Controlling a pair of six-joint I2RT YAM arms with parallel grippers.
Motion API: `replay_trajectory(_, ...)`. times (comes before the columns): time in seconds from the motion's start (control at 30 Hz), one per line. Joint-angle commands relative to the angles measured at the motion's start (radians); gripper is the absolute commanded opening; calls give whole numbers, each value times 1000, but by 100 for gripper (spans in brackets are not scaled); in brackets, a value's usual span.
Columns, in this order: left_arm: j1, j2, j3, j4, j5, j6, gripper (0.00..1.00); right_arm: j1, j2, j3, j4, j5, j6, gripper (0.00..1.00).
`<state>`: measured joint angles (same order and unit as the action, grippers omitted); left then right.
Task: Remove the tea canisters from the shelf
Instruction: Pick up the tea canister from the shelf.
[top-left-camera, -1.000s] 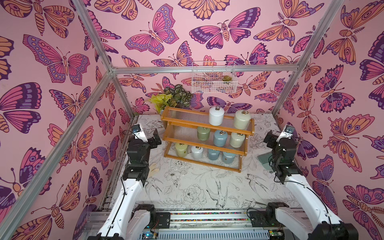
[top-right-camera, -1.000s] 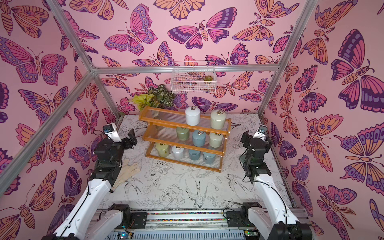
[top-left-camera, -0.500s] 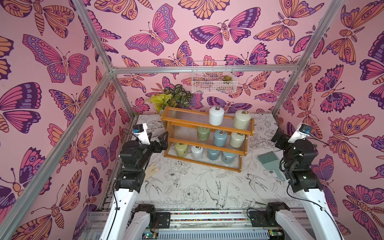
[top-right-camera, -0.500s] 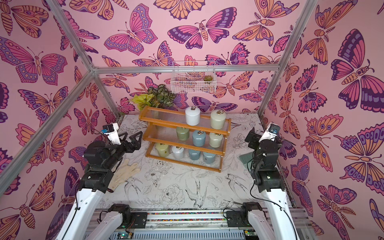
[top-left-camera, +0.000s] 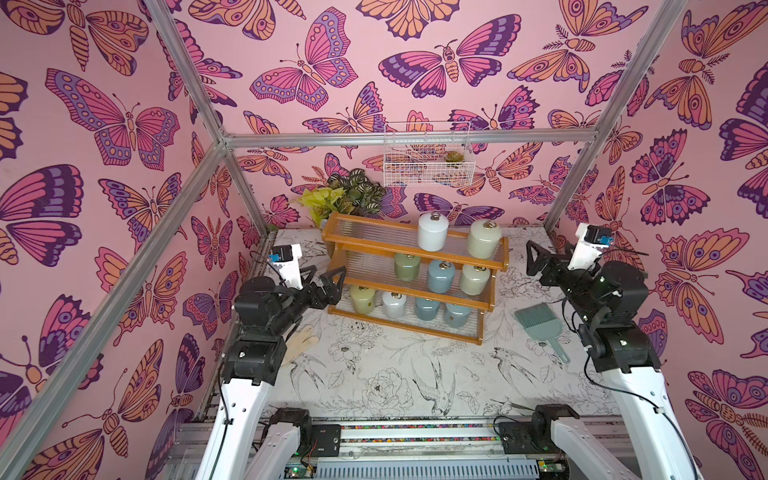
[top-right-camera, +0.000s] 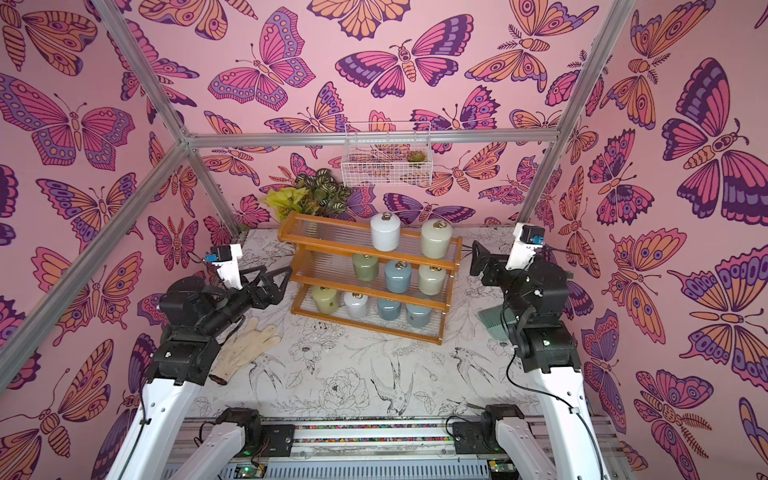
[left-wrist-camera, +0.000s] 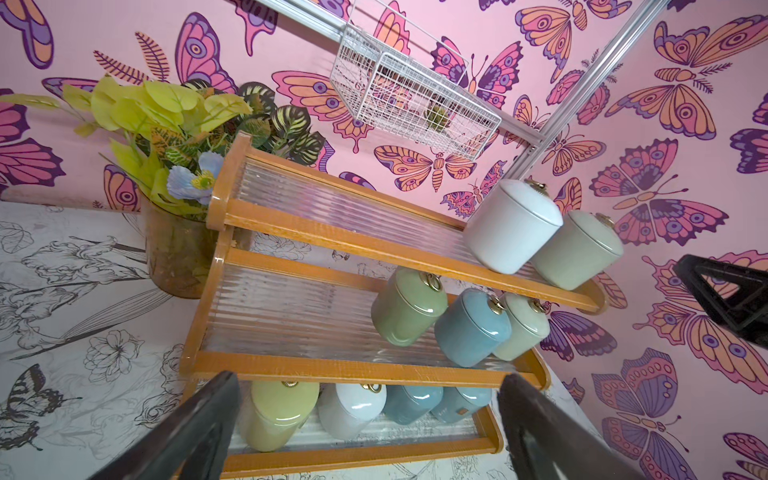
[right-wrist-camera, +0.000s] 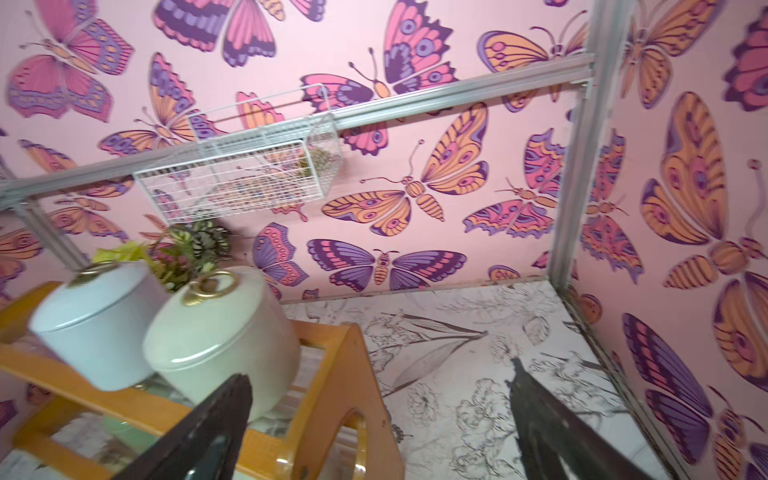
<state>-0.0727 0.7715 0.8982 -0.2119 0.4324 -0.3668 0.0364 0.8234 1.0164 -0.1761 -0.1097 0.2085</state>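
Think of the table (top-left-camera: 395, 374) as a clock, with 12 at the far side and 6 at the robot.

In both top views the shelf (top-left-camera: 374, 246) stands a bit toward 12 from the middle. All nine tea canisters (top-left-camera: 440, 276) are on it: two on the top step, three in the middle, four at the bottom. The left gripper (top-left-camera: 326, 274) hangs at the shelf's 9 o'clock end, very near the wood. Its jaws are wide with nothing in them. The right gripper (top-left-camera: 548, 259) hangs at the 3 o'clock end, wide and empty too. I think a push from either end could slide the whole shelf and make the jars wobble. A glove (top-right-camera: 245, 347) lies near 8 and a brush (top-left-camera: 538, 324) near 4. A jar set down on one could tip.

In the left wrist view the wide jaws point at the bottom step. The yellow-green canister (left-wrist-camera: 278, 415) shows between them. The bottom white canister (left-wrist-camera: 351, 409) is just beside it, so a finger could knock that one. The shelf's front bar and the step above leave little room, so a jar lifted too fast could bang.

The right wrist view is a little blurry. The cream canister (right-wrist-camera: 224, 345) on the top step is close to one finger (right-wrist-camera: 208, 428), and the top white canister (right-wrist-camera: 95, 328) is near it. A bump could send one off the high step. Smooth round jars may also slip.
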Motion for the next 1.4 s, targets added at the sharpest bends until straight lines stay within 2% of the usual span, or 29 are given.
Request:
replay_trajectory(0.0, -6, 12, 22, -17, 52, 9, 100, 21, 23, 46, 39, -135, 12, 99)
replay_trajectory(0.13, -7, 47, 37, -16, 105, 19, 100, 46, 83, 78, 82, -204, 7, 99)
replay_trajectory(0.23, -12, 70, 47, -16, 130, 29, 100, 89, 124, 91, 119, -205, -12, 99)
replay_trajectory(0.53, -22, 78, 42, -15, 123, 58, 100, 217, 215, 120, 183, -108, -189, 99)
replay_trajectory(0.67, -25, 76, 39, -15, 111, 66, 100, 220, 213, 92, 240, -73, -227, 99)
replay_trajectory(0.87, -25, 80, 45, -14, 104, 73, 100, 218, 238, 94, 228, -76, -282, 99)
replay_trajectory(1.37, -27, 94, 45, -15, 96, 75, 100, 218, 341, 87, 274, -132, -251, 99)
